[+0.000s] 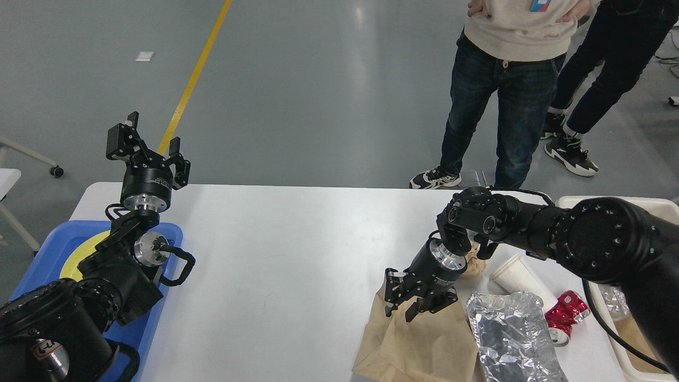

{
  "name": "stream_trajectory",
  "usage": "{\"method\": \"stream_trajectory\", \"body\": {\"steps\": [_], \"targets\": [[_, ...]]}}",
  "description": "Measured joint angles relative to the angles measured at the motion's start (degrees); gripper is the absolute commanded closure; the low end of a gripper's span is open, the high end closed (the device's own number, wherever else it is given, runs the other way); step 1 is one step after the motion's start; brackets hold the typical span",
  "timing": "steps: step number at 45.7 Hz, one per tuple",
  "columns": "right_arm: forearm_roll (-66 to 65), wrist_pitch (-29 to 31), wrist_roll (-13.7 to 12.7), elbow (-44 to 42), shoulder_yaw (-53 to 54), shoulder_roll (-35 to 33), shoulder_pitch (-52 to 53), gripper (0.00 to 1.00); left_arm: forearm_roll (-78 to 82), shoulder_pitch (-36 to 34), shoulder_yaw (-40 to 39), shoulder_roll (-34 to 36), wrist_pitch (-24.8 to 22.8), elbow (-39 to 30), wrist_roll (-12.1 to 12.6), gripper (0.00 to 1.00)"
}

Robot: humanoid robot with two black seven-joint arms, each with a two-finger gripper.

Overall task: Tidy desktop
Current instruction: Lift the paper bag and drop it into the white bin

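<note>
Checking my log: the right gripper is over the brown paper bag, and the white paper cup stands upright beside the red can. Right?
Not quite. In the head view the white paper cup lies on its side beside the red can. The right gripper is indeed over the brown paper bag.

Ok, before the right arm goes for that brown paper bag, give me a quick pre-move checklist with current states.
1. Right gripper open: ok, fingers spread.
2. Right gripper over the flat brown paper bag: ok, just above its upper edge.
3. Bag clear of the crumpled silver foil: not ok, the foil overlaps its right side.
4. Cream plastic bin free to receive: cannot tell, the arm hides most of it.
5. Left gripper out of the way: ok, raised, open, empty.
6. White tabletop tidy: not ok.
</note>
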Motion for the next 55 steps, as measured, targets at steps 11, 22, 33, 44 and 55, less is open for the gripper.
{"method": "stream_trajectory", "body": {"steps": [11, 22, 33, 44, 55], "targets": [[0.2, 0.2, -0.2, 1.9, 0.0, -0.7, 3.2, 1.00, 0.0, 0.0, 0.0, 0.0, 0.0, 0.0, 0.0, 0.04], [2.5, 0.2, -0.2, 10.2, 0.1, -5.8, 11.3, 1.00, 0.0, 0.0, 0.0, 0.0, 0.0, 0.0, 0.0, 0.04], [3.0, 0.2, 0.1, 14.7, -3.0, -15.1, 23.6, 1.00, 0.0, 0.0, 0.0, 0.0, 0.0, 0.0, 0.0, 0.04], [2.8, 0.2, 0.2, 14.8, -12.4, -20.7, 34.8, 1.00, 0.0, 0.0, 0.0, 0.0, 0.0, 0.0, 0.0, 0.04], [2.4, 0.2, 0.3, 14.1, -19.8, -21.6, 37.1, 1.00, 0.0, 0.0, 0.0, 0.0, 0.0, 0.0, 0.0, 0.04]]}}
